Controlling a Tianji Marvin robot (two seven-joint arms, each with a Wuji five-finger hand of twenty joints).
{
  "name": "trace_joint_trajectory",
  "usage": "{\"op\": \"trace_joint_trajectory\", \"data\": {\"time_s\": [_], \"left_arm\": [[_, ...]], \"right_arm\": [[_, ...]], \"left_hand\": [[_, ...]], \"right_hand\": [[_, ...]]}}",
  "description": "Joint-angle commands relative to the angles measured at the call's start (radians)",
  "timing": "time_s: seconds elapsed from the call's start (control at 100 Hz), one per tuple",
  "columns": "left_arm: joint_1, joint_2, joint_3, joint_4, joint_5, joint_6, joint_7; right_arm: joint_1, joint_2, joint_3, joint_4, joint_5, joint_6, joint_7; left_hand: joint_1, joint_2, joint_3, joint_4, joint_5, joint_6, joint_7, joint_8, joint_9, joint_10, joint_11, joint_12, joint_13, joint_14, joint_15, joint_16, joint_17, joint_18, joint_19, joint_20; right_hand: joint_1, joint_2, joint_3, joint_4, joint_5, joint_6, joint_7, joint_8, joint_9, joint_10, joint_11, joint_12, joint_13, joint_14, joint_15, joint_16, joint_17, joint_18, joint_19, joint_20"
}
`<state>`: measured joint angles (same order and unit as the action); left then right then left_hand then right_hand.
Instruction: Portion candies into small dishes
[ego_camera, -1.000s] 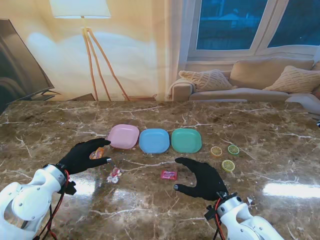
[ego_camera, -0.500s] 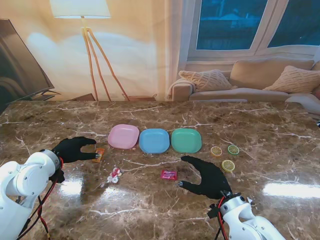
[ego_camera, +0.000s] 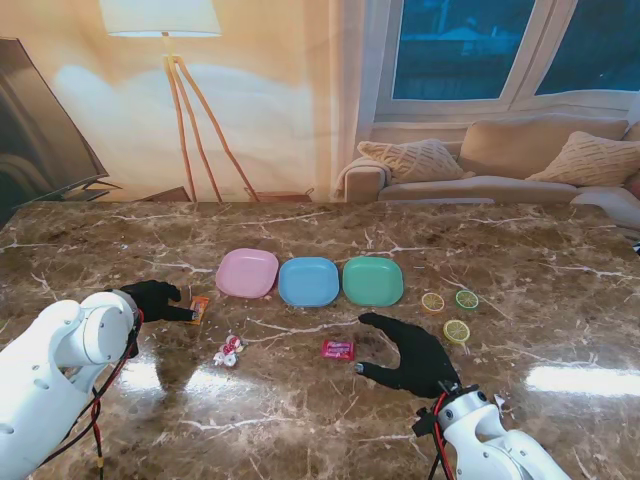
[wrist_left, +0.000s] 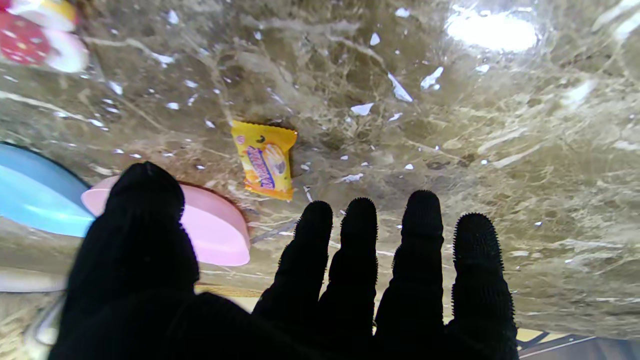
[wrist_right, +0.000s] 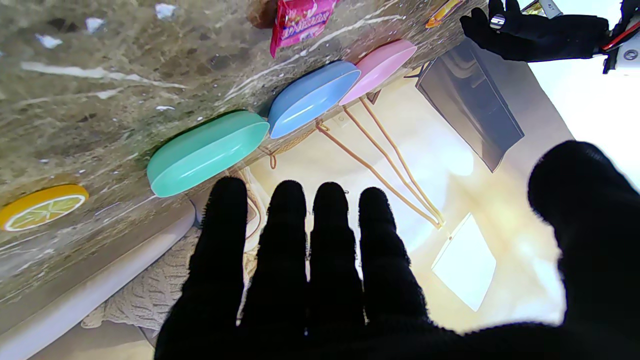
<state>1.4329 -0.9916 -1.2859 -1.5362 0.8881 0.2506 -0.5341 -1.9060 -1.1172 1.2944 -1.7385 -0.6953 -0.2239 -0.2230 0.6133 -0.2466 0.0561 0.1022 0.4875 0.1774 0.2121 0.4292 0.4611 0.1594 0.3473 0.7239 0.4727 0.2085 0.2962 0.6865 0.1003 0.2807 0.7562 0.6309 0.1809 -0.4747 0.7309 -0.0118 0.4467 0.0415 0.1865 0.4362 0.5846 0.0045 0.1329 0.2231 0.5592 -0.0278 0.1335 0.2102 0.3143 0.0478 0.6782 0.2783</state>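
Three small dishes stand in a row: pink (ego_camera: 247, 273), blue (ego_camera: 308, 281) and green (ego_camera: 373, 281). An orange-yellow candy packet (ego_camera: 199, 309) (wrist_left: 265, 160) lies on the marble just left of the pink dish (wrist_left: 215, 235). My left hand (ego_camera: 156, 300) (wrist_left: 320, 280) is open beside it, fingers extended, holding nothing. A red-and-white wrapped candy (ego_camera: 229, 350) lies nearer to me. A pink candy packet (ego_camera: 338, 349) (wrist_right: 300, 20) sits in front of the blue dish (wrist_right: 312, 95). My right hand (ego_camera: 412, 356) (wrist_right: 320, 270) is open to its right, empty.
Three citrus-slice candies (ego_camera: 456, 330) lie right of the green dish (wrist_right: 207, 150). The brown marble table (ego_camera: 560, 270) stretches wide on both sides. A sofa, a floor lamp and a dark screen stand beyond the far edge.
My left hand has drawn back to the left. My right hand has shifted only slightly.
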Motion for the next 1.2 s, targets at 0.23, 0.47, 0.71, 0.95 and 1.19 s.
{"op": "trace_joint_trajectory", "data": {"time_s": [0.23, 0.47, 0.71, 0.95, 1.19], "left_arm": [[-0.043, -0.013, 0.111, 0.046, 0.049, 0.138, 0.015], [-0.071, -0.022, 0.185, 0.092, 0.047, 0.210, 0.090], [-0.105, -0.038, 0.261, 0.159, 0.007, 0.242, 0.195], [-0.143, -0.038, 0.342, 0.202, -0.011, 0.304, 0.205], [-0.183, -0.044, 0.412, 0.250, -0.040, 0.370, 0.235]], "right_arm": [[-0.011, -0.002, 0.001, 0.011, 0.016, 0.002, 0.017], [-0.009, 0.000, 0.002, 0.015, 0.029, -0.002, 0.038], [-0.008, -0.003, -0.001, 0.024, 0.040, -0.022, 0.027], [-0.012, -0.002, 0.006, 0.023, 0.046, -0.024, 0.036], [-0.008, -0.002, 0.005, 0.029, 0.054, -0.030, 0.037]], "left_hand": [[-0.022, -0.027, -0.035, -0.022, -0.027, -0.053, 0.193, 0.221, 0.030, 0.004, 0.028, -0.002, 0.036, 0.020, 0.036, 0.005, 0.011, 0.048, 0.056, 0.013], [0.004, -0.063, -0.015, -0.006, -0.037, -0.079, 0.285, 0.275, 0.058, -0.006, 0.073, 0.021, 0.064, 0.019, 0.066, 0.017, 0.030, 0.057, 0.098, 0.019], [0.054, -0.123, 0.041, 0.013, -0.039, -0.102, 0.374, 0.323, 0.089, -0.018, 0.117, 0.038, 0.093, 0.015, 0.102, 0.026, 0.047, 0.070, 0.157, 0.038], [0.071, -0.205, 0.291, -0.029, -0.037, -0.108, 0.446, 0.342, 0.107, -0.018, 0.153, 0.040, 0.109, 0.016, 0.133, 0.024, 0.047, 0.072, 0.171, 0.042], [0.114, -0.249, 0.453, -0.069, -0.024, -0.134, 0.550, 0.400, 0.139, -0.029, 0.194, 0.052, 0.136, 0.017, 0.170, 0.035, 0.059, 0.078, 0.197, 0.046]], "right_hand": [[0.012, 0.022, -0.027, -0.011, 0.008, -0.019, 0.003, 0.003, 0.012, -0.008, -0.003, 0.014, 0.020, 0.015, 0.007, 0.024, -0.013, 0.000, 0.015, 0.025], [0.018, 0.037, -0.033, -0.010, 0.019, -0.025, 0.008, 0.003, 0.022, -0.008, -0.001, 0.015, 0.024, 0.009, 0.005, 0.024, -0.009, -0.003, 0.014, 0.028], [0.034, 0.046, -0.042, -0.009, 0.063, -0.049, 0.029, 0.008, 0.070, -0.011, 0.014, 0.024, 0.045, 0.013, 0.011, 0.026, 0.004, 0.002, 0.022, 0.034], [0.038, 0.050, -0.048, -0.008, 0.065, -0.048, 0.030, 0.006, 0.074, -0.012, 0.010, 0.028, 0.045, 0.013, 0.009, 0.025, 0.003, 0.003, 0.023, 0.035], [0.039, 0.052, -0.050, -0.007, 0.065, -0.048, 0.030, 0.004, 0.080, -0.011, 0.009, 0.031, 0.050, 0.012, 0.010, 0.026, 0.008, 0.001, 0.026, 0.036]]}}
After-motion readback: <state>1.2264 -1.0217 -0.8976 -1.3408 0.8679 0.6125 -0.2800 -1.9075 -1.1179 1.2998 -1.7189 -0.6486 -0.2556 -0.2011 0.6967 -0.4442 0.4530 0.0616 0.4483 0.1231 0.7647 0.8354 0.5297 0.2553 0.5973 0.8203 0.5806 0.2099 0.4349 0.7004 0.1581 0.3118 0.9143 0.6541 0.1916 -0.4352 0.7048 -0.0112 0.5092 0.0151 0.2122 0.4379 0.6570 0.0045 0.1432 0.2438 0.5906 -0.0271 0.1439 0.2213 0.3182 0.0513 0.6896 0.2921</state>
